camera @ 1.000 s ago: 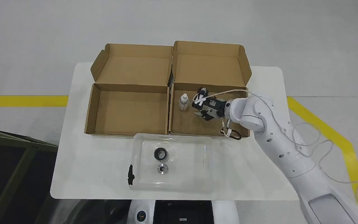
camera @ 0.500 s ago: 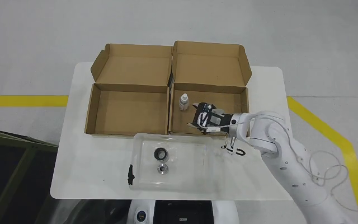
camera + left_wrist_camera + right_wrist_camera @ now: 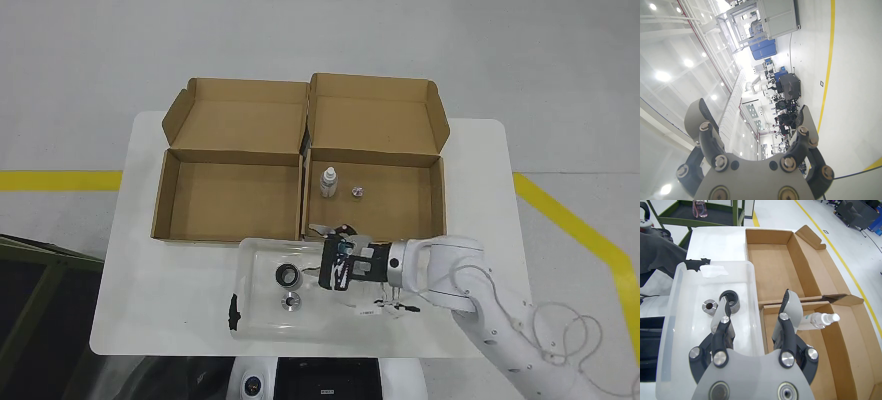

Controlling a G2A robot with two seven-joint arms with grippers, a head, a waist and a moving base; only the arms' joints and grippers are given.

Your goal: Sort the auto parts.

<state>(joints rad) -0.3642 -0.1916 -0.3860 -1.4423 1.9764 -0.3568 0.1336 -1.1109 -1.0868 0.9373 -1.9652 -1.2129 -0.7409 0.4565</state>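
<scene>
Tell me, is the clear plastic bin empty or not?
Not empty: the clear plastic bin holds two parts, a dark bearing and a silver bushing.

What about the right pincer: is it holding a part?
No, the right pincer is open and empty; the bearing and bushing lie loose in the tray.

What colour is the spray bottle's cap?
White cap; clearest in the right wrist view.
</scene>
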